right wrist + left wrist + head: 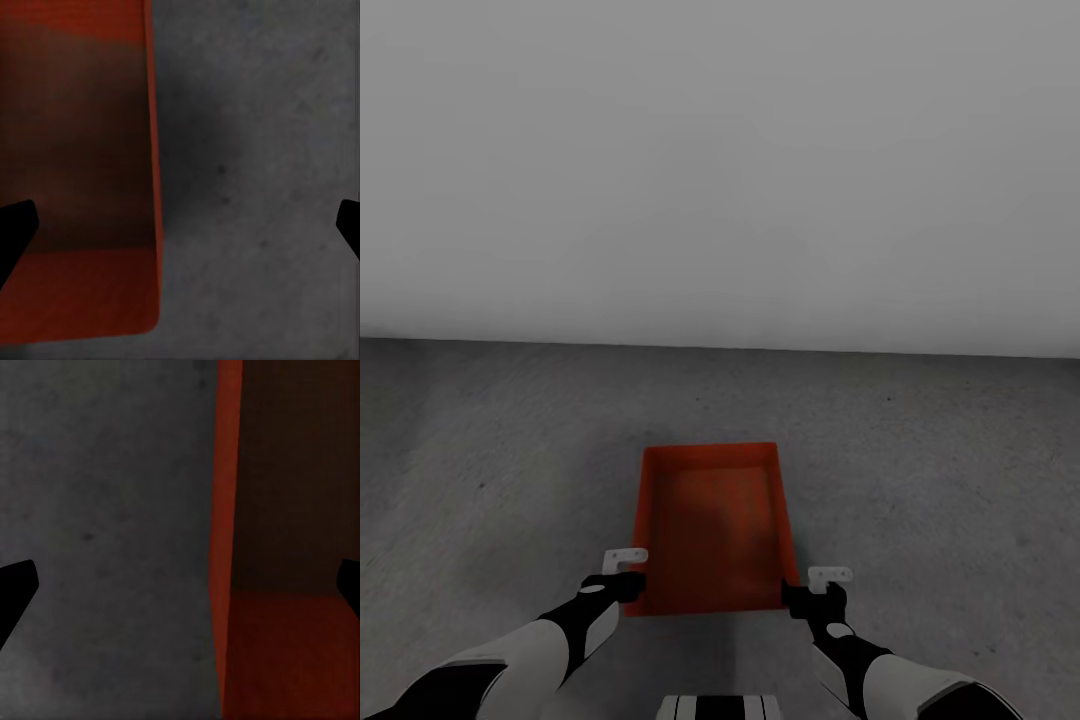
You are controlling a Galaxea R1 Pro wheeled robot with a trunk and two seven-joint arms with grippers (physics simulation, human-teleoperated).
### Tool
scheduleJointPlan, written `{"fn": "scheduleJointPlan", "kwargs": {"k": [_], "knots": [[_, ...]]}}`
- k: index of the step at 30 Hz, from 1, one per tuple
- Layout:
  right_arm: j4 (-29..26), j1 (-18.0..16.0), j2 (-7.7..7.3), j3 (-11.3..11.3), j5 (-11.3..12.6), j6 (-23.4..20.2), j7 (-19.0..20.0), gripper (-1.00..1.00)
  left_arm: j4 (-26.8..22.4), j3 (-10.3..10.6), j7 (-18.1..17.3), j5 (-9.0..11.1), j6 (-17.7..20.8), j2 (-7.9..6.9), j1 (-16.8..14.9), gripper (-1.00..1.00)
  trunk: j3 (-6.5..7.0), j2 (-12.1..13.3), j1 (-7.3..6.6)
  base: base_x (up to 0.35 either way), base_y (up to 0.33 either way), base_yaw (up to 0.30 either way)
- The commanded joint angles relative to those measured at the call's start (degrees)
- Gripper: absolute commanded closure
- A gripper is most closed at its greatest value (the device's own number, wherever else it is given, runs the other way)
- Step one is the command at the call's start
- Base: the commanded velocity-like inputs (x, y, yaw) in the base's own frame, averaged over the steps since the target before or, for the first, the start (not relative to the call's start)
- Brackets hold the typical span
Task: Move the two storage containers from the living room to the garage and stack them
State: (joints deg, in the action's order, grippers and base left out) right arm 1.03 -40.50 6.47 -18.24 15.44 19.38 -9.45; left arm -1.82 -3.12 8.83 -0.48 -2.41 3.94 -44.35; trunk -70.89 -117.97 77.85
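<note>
Both white-and-black arms reaching forward and down, elbows out, forearms converging. Left black gripper (622, 585) and right black gripper (805, 598) level with each other (white brackets on top), jaws spread wide, dark fingertips (15, 589) far apart.

An orange-red storage container (712, 525) sits on the dark grey floor (490, 450) between both end effectors.

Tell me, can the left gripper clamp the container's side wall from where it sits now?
Probably yes: the left gripper is open with the orange-red container wall between its fingers, bare grey floor outside, nothing in between.
</note>
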Motion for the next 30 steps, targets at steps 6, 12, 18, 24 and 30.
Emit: {"fn": "scheduleJointPlan", "kwargs": {"k": [6,12,18,24,30], "knots": [[0.1,0.0,0.03,-0.5,0.5,0.2,-0.1,-1.00,0.1,-0.3,0.1,0.0,-0.2,0.02,0.0,-1.00,1.05,2.4,-1.33,0.000,0.000,0.000],[0.1,0.0,-0.01,-0.5,0.5,0.2,-0.1,-1.00,0.1,-0.3,0.1,0.0,-0.2,0.02,0.0,-1.00,2.13,4.8,-2.65,0.000,0.000,0.000],[0.1,0.0,0.02,-0.5,0.5,0.2,-0.1,-1.00,0.1,-0.3,0.1,0.0,-0.2,0.02,0.0,-1.00,3.21,7.2,-3.97,0.000,0.000,0.000],[0.1,0.0,-0.10,-0.5,0.3,0.2,-0.1,-1.00,0.1,-0.3,0.1,0.1,-0.2,-0.06,0.0,-1.00,4.28,9.6,-5.28,0.000,0.000,0.000],[0.1,0.0,-0.35,-0.5,0.0,0.2,-0.5,-1.00,0.1,-0.3,0.1,0.2,-0.2,-0.13,0.0,-1.00,5.36,12.0,-6.60,0.000,0.000,0.000]]}}
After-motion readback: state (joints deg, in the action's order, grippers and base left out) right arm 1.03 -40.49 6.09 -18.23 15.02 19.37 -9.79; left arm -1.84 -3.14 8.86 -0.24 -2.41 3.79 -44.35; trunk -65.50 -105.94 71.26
